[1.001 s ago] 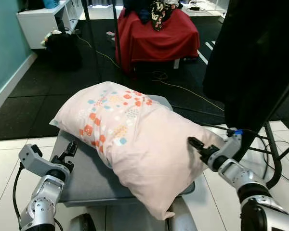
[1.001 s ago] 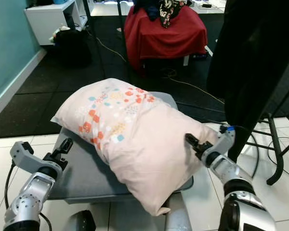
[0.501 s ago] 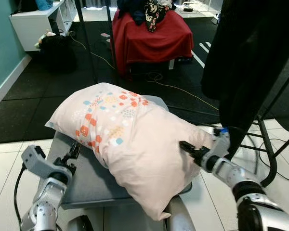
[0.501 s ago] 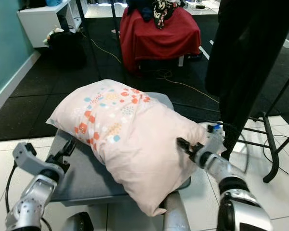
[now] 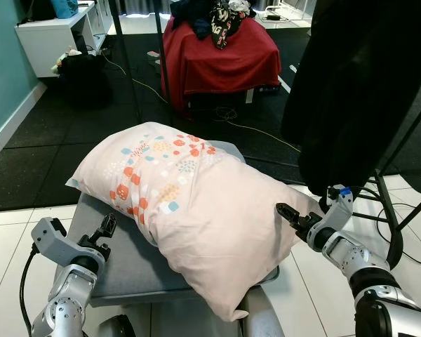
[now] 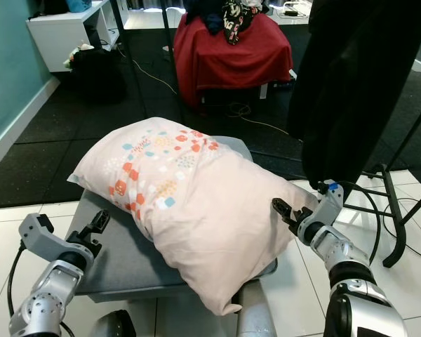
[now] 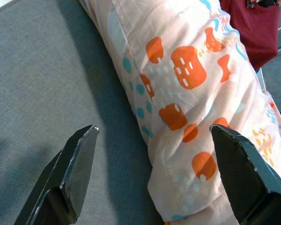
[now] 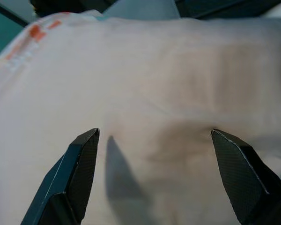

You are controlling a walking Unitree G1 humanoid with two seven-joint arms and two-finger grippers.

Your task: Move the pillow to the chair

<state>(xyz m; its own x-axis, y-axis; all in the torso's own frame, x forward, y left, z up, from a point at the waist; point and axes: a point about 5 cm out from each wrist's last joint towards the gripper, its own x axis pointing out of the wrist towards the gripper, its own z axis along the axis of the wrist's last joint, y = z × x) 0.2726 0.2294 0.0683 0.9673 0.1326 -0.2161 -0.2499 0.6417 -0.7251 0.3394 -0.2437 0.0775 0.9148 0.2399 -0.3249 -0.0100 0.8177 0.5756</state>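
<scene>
A pale pink pillow (image 5: 196, 203) with orange and teal patches lies slantwise on a grey cushioned seat (image 5: 123, 263) right in front of me. My left gripper (image 5: 107, 228) hovers open over the seat beside the pillow's near left edge. In the left wrist view the patterned pillow (image 7: 187, 75) lies between and beyond the spread fingers of that gripper (image 7: 153, 127). My right gripper (image 5: 288, 214) is open at the pillow's right end, its fingertips at the fabric. In the right wrist view the plain pink pillow (image 8: 154, 84) sits just ahead of its fingers (image 8: 79, 164).
A red-draped chair (image 5: 221, 53) piled with clothes stands at the back on the dark floor. A black garment on a stand (image 5: 365, 84) hangs close on the right. A white shelf (image 5: 52, 31), a black bag (image 5: 81, 70) and floor cables (image 5: 266, 133) lie beyond.
The right gripper pressed in toward the pillow, then drew back a little to the right. The left gripper has stayed beside the pillow. The head view shifted slightly.
</scene>
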